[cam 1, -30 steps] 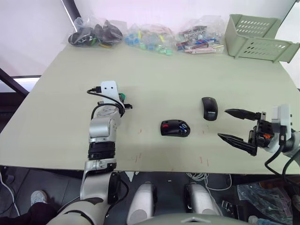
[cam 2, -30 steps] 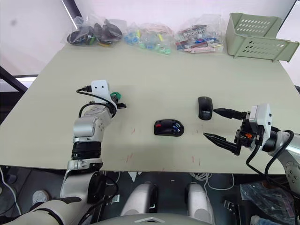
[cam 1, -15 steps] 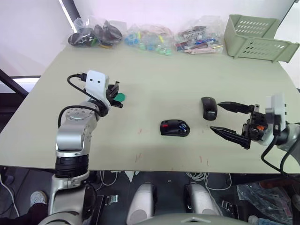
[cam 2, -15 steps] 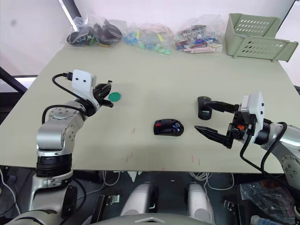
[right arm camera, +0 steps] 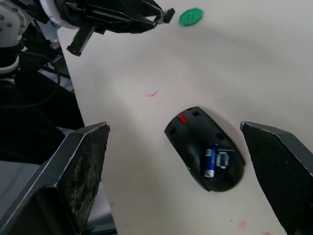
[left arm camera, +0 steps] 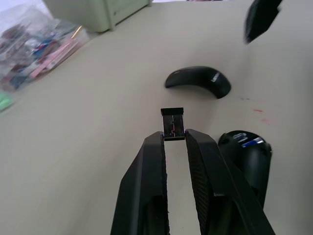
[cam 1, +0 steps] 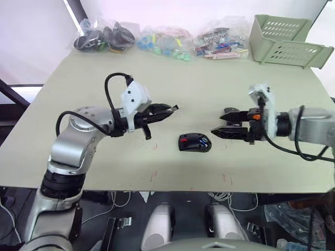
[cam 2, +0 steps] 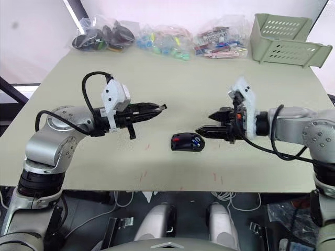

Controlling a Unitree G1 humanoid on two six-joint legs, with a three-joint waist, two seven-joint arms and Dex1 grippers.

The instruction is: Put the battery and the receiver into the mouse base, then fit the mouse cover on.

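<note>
The left gripper (left arm camera: 174, 138) is pinched shut on the receiver (left arm camera: 173, 124), a tiny flat dark rectangular chip with a pale face, caught only by its near end at the very fingertips. That is the weak point: with so little of the smooth piece between those hard black fingers, it could twist or pop out if the arm swings toward the mouse base (cam 1: 195, 142) quickly, and a chip that small would be hard to recover from the pale matte table (cam 1: 172, 78).

The mouse base, a black rounded plastic body with a red patch and its insides open, lies in the middle of the table near the front edge, between the two arms. The battery (right arm camera: 210, 160), a small blue cylinder, already lies in its bay, and the square slot beside it looks like where the receiver belongs; it is narrow, so a tilted approach would likely jam against the rim.

The right gripper (cam 1: 220, 124) hangs wide open and empty just right of the base, its textured pads spread well apart. The mouse cover (left arm camera: 198, 82), a smooth glossy black oval shell, lies on the table under that arm, and could get nudged if the arm drops.
</note>
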